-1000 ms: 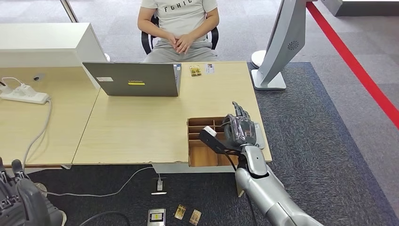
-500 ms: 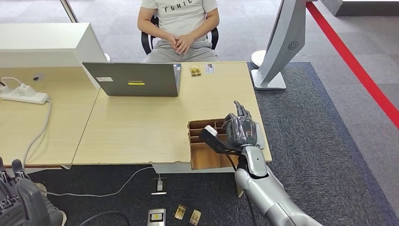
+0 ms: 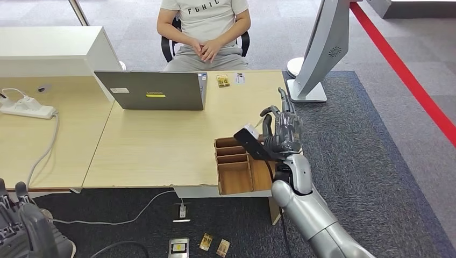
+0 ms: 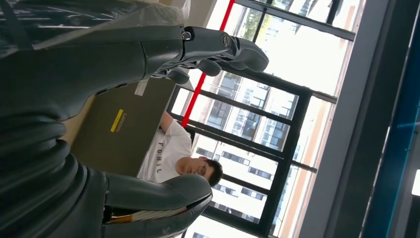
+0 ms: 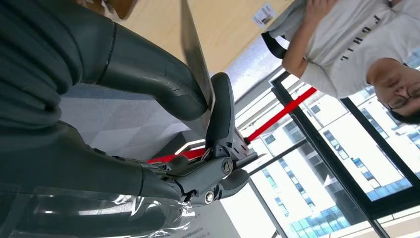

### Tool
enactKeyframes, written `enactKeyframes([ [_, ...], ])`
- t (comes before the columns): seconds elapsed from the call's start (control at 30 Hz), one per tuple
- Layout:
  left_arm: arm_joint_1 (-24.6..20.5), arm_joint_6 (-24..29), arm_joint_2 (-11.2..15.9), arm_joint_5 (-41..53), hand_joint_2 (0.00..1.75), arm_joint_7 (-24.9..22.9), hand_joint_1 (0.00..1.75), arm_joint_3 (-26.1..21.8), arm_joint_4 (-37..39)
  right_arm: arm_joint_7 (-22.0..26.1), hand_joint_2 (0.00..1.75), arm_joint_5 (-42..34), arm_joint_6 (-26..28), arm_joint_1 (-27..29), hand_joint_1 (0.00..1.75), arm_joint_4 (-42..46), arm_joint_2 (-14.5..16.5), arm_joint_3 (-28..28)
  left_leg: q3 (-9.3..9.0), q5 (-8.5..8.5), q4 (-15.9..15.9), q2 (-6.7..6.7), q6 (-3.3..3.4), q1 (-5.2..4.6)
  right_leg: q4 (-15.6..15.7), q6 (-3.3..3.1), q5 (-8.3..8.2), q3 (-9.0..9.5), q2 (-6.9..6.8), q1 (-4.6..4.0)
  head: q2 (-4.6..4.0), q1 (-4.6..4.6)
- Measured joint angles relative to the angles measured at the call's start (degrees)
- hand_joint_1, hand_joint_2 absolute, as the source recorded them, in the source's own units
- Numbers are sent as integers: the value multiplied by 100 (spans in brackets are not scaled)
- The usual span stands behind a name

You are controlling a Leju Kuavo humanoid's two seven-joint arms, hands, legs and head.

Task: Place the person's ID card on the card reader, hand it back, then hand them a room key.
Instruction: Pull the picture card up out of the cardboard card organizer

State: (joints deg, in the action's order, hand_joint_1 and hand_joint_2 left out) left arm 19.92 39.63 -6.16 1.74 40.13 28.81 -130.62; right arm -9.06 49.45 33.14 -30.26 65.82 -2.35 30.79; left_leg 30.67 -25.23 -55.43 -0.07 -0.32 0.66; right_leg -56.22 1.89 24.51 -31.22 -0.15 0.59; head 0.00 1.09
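Note:
My right hand (image 3: 280,133) is raised above the far end of the wooden divider box (image 3: 235,178) at the desk's near right corner, fingers pointing up toward the person. In the right wrist view a thin card (image 5: 194,57), seen edge-on, is pinched between the thumb (image 5: 148,79) and a finger. Two more cards, a gold card (image 3: 223,80) and a white card (image 3: 240,78), lie at the far desk edge in front of the seated person (image 3: 204,27). My left hand (image 3: 21,231) is raised beside the desk; its fingers (image 4: 218,47) are apart with nothing between them.
A closed-back laptop (image 3: 153,90) stands on the desk facing the person. A power strip (image 3: 27,107) lies on the left desk. A white kiosk stand (image 3: 317,54) rises right of the desk. On the floor lie a small grey device (image 3: 179,247) and two cards (image 3: 214,244).
My right hand has lifted out of the wooden box and moved straight up, turning its fingers upward. The left hand and the person have stayed put.

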Motion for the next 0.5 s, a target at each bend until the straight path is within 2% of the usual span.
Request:
enactKeyframes([
  [0.27, -8, 0, 0, -67, 175, -1, 0, 0, 31, 50, 175, -128, 19, 14, 175, 549, -10, -1, 1, 0, 0, 0, 0, 0, 0, 0, 0, 1, 0, 0, 0, 1],
  [0.5, -30, 0, 0, -86, 175, 0, 0, -2, 64, 51, 175, 4, 112, -97, 175, 493, 153, 11, 5, 0, 1, 0, 0, 0, -2, 0, 0, 0, 0, 0, 0, 0],
])
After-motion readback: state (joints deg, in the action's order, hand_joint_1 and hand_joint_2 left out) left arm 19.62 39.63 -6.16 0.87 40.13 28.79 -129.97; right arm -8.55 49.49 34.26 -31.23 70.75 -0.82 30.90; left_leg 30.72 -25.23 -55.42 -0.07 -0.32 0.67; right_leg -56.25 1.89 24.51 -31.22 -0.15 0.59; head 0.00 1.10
